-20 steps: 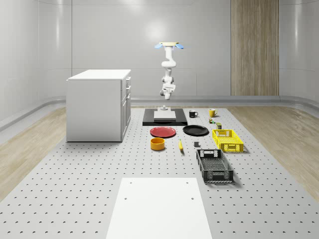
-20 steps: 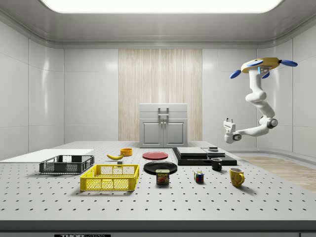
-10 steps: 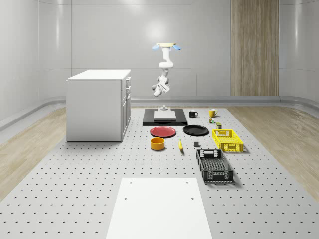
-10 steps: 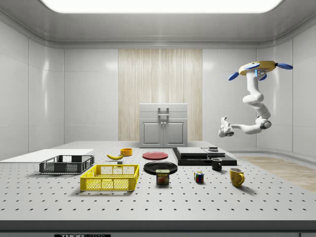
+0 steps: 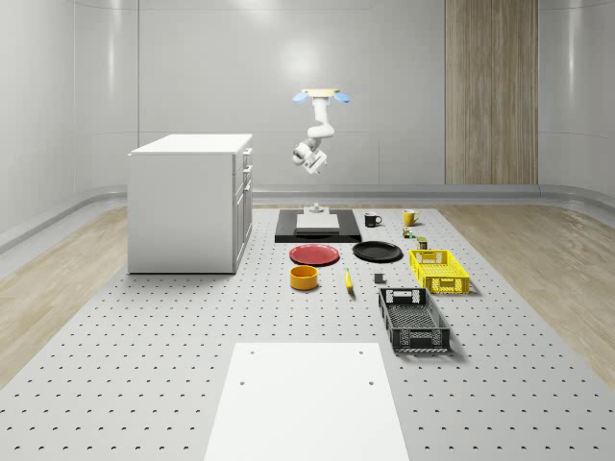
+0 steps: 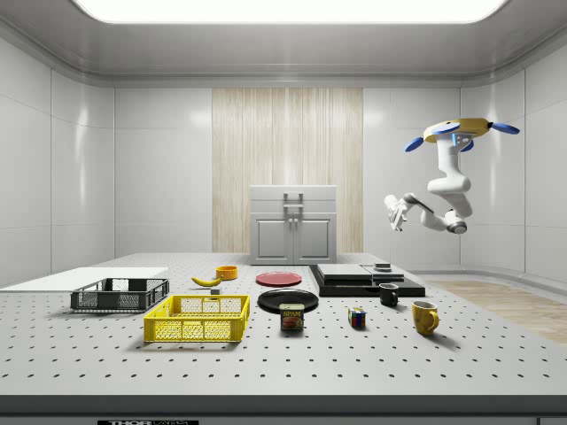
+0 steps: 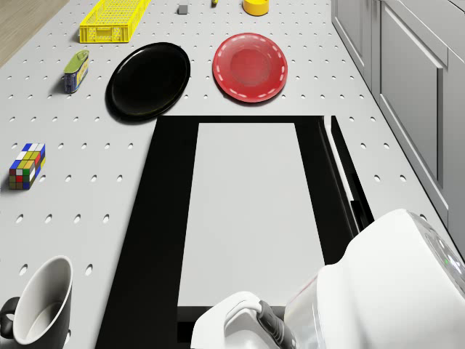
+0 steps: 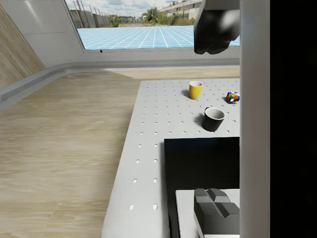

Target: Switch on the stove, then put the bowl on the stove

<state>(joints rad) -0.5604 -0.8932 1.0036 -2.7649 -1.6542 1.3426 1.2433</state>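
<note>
Yellow-topped quadrotor drone [image 6: 457,133], blue rotors, glossy white rounded seven-joint arm [image 6: 440,190] with grey joint rings.

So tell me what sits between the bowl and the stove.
In the whole-scene view, the red plate lies on the table between the orange bowl and the stove.

Above stove [image 5: 317,227]: open air, with the drone [image 6: 459,133] hovering high over its far edge.
Stove top: bare pale plate; a small knob block [image 8: 216,210] at the far end.
Beside stove: cabinet [image 5: 190,202] close on one side; black mug [image 7: 40,305], black plate [image 7: 148,80], red plate [image 7: 250,67] near.
</note>
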